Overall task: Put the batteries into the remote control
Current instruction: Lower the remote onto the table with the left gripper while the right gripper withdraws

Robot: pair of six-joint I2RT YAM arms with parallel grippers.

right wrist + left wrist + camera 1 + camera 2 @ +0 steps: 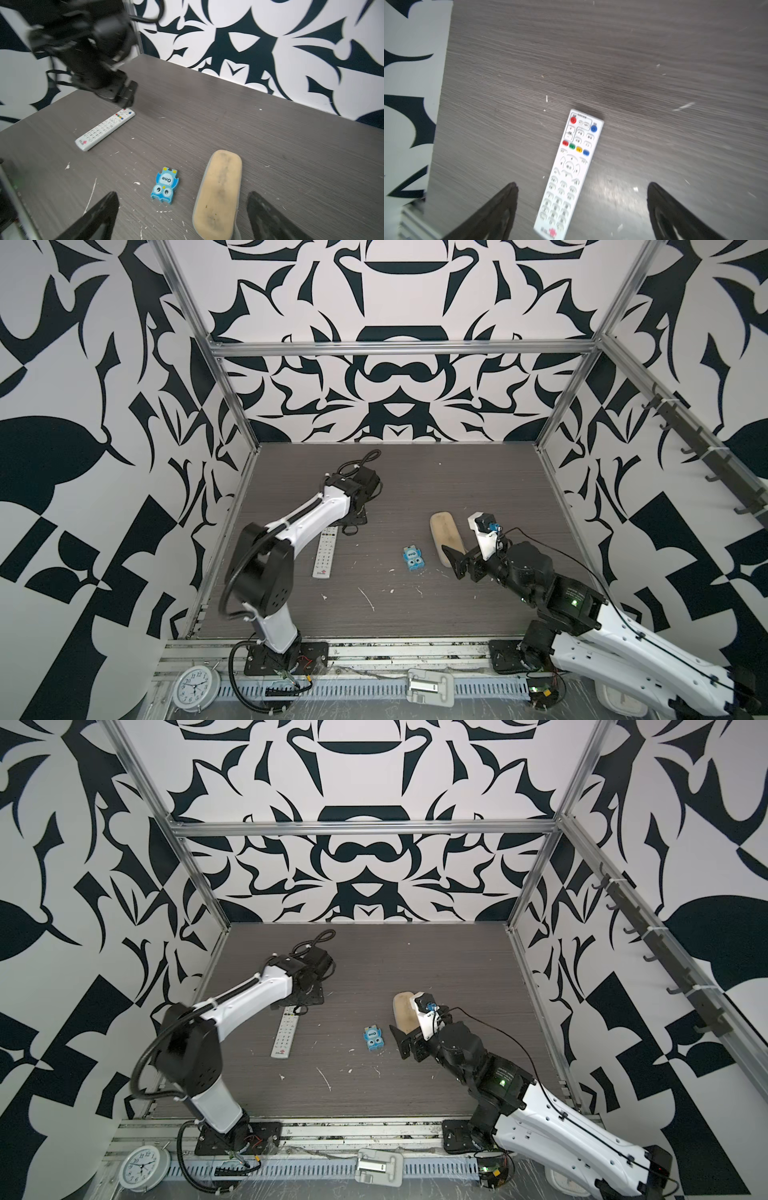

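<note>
Top views come first. The remote control [324,552] lies flat on the desk [415,489] with its buttons up. It is near the left edge, about midway between front and back, with its logo end toward the front edge. The left arm [307,510] reaches over its far end. The right gripper [454,562] hangs toward the right side, just beside the tan oblong case [445,539]. The blue block [412,558] sits between that gripper and the remote. No batteries show in either top view, and white scraps [366,598] litter the front half.

Left wrist view: the left gripper [582,186] is spread wide and empty, one finger on each side of the remote [571,170], both clear of it. The remote's back is hidden against the desk, so I cannot tell whether cells sit inside. With no loose cells in sight, I judge the step in hand to be leaving the remote where it lies. Doing that well means rising straight up, so neither finger clips a long side and spins it. The wall [409,104] along the left edge is close, so open room lies upward and toward the desk's middle.

Right wrist view: the right gripper [182,194] is likewise wide and holds nothing, with the case [218,193] and the block [165,185] below it. Bare desk stretches toward the back and right edges, which gives it a free path there.
</note>
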